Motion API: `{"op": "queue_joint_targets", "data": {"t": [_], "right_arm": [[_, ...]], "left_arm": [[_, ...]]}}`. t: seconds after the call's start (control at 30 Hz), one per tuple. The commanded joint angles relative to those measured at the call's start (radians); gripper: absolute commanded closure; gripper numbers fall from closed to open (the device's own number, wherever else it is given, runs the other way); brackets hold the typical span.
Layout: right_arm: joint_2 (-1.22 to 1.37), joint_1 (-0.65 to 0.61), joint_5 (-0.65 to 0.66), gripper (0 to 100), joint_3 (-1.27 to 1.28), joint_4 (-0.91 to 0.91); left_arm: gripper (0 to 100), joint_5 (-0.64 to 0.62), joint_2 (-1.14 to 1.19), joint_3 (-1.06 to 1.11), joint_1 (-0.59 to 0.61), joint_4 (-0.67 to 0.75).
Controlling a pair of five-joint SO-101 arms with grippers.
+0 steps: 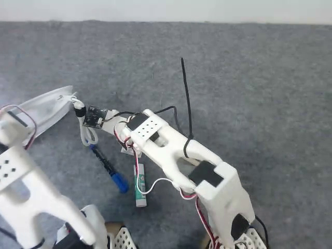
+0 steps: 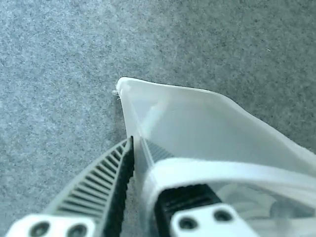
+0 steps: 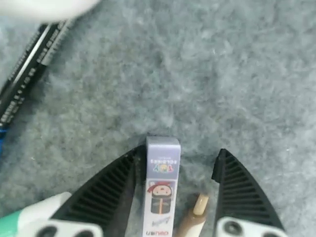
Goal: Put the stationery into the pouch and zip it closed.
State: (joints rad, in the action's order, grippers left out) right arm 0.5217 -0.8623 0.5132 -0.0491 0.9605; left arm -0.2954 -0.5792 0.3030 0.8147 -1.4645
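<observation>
Pouch [image 2: 197, 123] rim pinched in left claw [image 2: 138, 148]; right claw [image 3: 176, 157] wide open astride eraser [image 3: 162, 177], partly cut off.

A grey, felt-like tabletop [image 1: 259, 78] spreads beneath the jaws and well beyond them. Far past them, a pale wall [image 1: 207, 10] borders it under soft, even light.

The table [image 1: 270, 72] has a grey, felt-like top with a fine, mottled nap, the same in both wrist views. Along its far edge a pale, plain strip [image 1: 207, 9] runs straight across the high view.
</observation>
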Motion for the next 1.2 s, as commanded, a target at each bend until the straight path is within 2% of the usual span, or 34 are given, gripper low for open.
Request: {"op": "queue_joint_targets", "data": {"t": [0.0, 0.17, 0.23, 0.4, 0.67, 0.9, 1.03, 1.17], "right_arm": [[0.028, 0.019, 0.014, 80.1, -0.1, 0.061], [0.073, 0.022, 0.014, 96.1, -0.173, 0.125], [0.079, 0.024, 0.014, 99.6, -0.187, 0.14], [0.07, 0.07, 0.002, 99.3, -0.207, 0.182], [0.07, 0.087, -0.173, 99.3, -0.296, 0.32], [0.025, 0.094, -0.224, 99.3, -0.298, 0.371], [-0.074, 0.148, -0.229, 99.3, -0.296, 0.415], [-0.125, 0.216, -0.328, 99.3, -0.295, 0.38]], "left_arm": [[99, 0.005, -0.057, -0.033, 0.002, 0.031], [99, 0.005, -0.057, -0.033, 0.002, 0.029], [99, 0.005, -0.057, -0.033, 0.002, 0.029], [99, 0.005, -0.057, -0.033, 0.005, 0.031], [99, 0.005, -0.057, -0.033, 0.005, 0.028], [99, 0.002, -0.057, -0.033, 0.0, 0.028], [99, 0.0, -0.057, -0.033, -0.002, 0.028], [99, -0.002, -0.058, -0.036, -0.015, 0.028]]}}
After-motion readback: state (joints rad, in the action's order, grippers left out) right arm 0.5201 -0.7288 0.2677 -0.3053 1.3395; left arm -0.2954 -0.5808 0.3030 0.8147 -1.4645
